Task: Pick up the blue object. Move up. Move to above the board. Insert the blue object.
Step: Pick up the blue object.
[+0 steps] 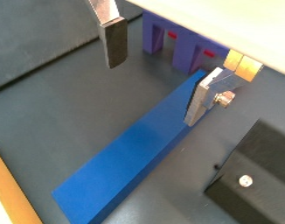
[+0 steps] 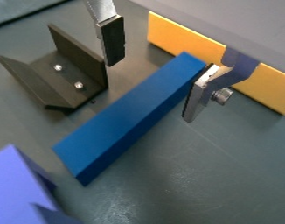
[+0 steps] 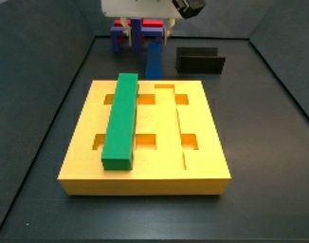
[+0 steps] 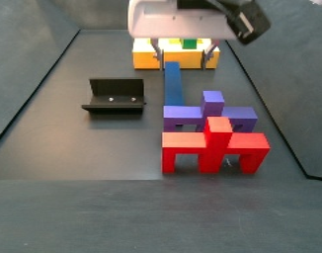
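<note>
The blue object (image 2: pixel 128 114) is a long dark-blue bar lying flat on the dark floor, and it shows in both wrist views (image 1: pixel 128 162) and both side views (image 3: pixel 154 61) (image 4: pixel 172 81). My gripper (image 2: pixel 156 66) is open over the bar's middle. One finger (image 2: pixel 111 40) stands well clear of the bar; the other finger (image 2: pixel 200 93) is right at its side. The gripper also shows in a wrist view (image 1: pixel 156 70). The board (image 3: pixel 183 142) is a thick yellow-orange slab with grooves and holes, and a green bar (image 3: pixel 121 119) lies in it.
The black fixture (image 2: pixel 58 70) stands beside the blue bar, also seen in both side views (image 3: pixel 199 60) (image 4: pixel 118 96). A purple block (image 4: pixel 210 138) and a red block stand at the bar's end away from the board. Dark walls enclose the floor.
</note>
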